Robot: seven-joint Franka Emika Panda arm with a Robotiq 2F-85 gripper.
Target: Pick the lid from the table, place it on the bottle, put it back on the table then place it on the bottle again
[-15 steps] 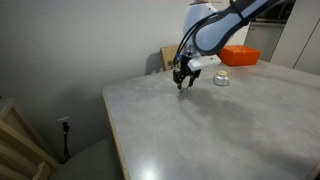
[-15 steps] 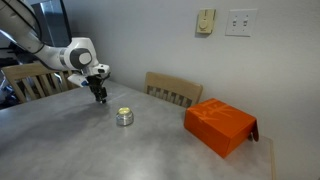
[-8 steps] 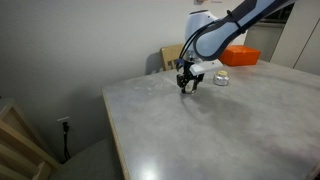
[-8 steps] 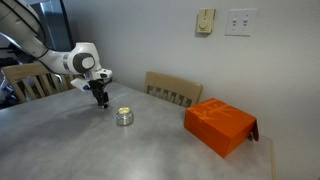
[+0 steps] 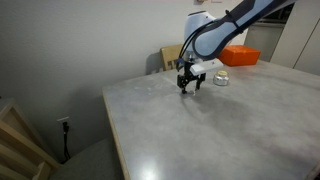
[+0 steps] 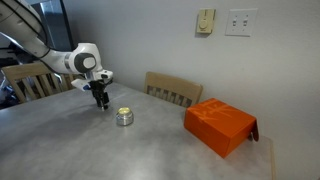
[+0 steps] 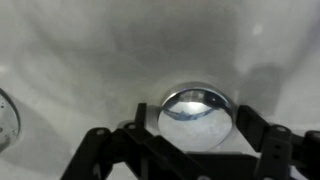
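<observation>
The lid (image 7: 195, 115), a flat round silvery disc, lies on the light grey table (image 7: 90, 50), between the two black fingers (image 7: 250, 125) of my gripper (image 7: 195, 122). The jaws stand open on either side of the lid, the right one close to its rim, the left one a small gap away. In both exterior views the gripper (image 5: 186, 90) (image 6: 101, 104) is down at the tabletop and hides the lid. The bottle, a small clear glass jar (image 6: 124, 117) (image 5: 221, 79), stands uncovered a short way from the gripper; its edge shows at the left of the wrist view (image 7: 4, 115).
An orange box (image 6: 220, 125) (image 5: 240, 55) sits on the table beyond the jar. A wooden slatted chair (image 6: 172, 90) stands at the table's far edge, another (image 5: 20, 140) by the near corner. The table edge (image 5: 112, 125) lies beyond the gripper.
Over the first half second the gripper came down and a little toward the jar, to the tabletop over the lid. Since then its jaws have opened wider.
</observation>
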